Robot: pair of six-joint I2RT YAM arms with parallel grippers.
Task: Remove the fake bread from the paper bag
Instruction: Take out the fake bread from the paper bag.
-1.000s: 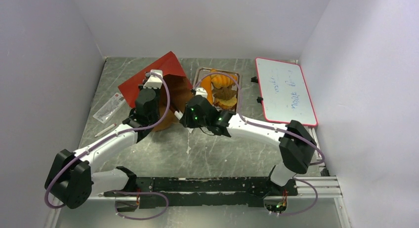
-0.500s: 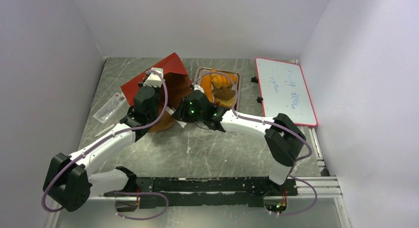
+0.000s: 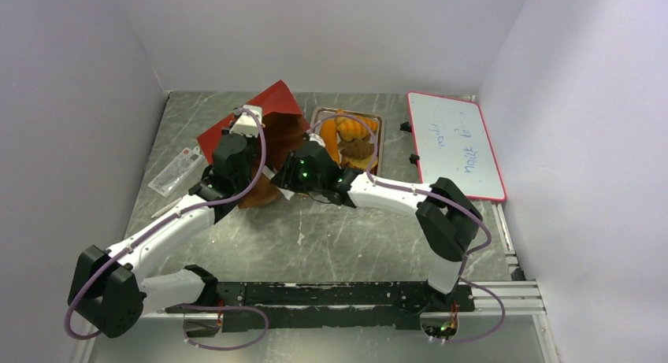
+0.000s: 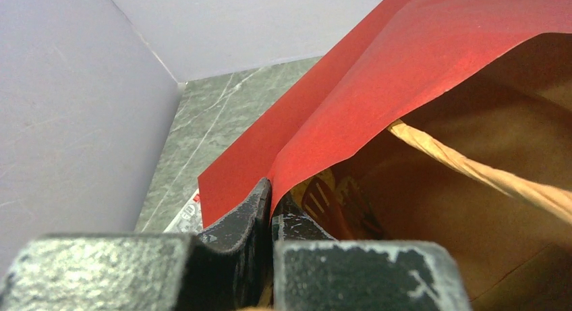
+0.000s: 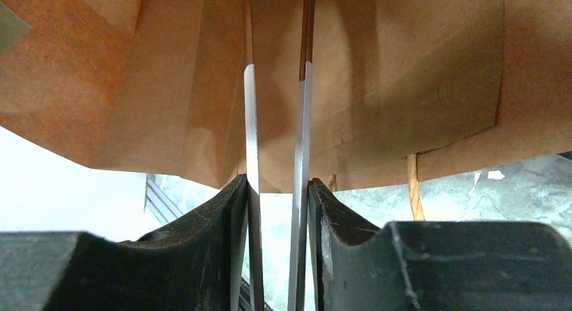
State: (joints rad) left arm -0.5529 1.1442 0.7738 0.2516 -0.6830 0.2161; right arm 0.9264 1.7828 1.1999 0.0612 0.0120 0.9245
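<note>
Walls (image 3: 315, 32) white; marbled table (image 3: 346, 237) bears paper bag (image 3: 272, 103).

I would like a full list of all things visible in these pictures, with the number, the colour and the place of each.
paper bag: one, rust-red outside and brown inside, far side, left of the tray
bread: several, exact number unclear, golden-orange, on the tray
tray: one, silver, far centre
whiteboard: one, white with a red frame, far right
packet: one, pale, flat on the left side of the table
thin stick: one, white, just nearer than the packet
table: one, grey-green marbled
left gripper: one, black, shut on the bag's upper edge
right gripper: one, black, jaws apart at the bag's mouth
</note>
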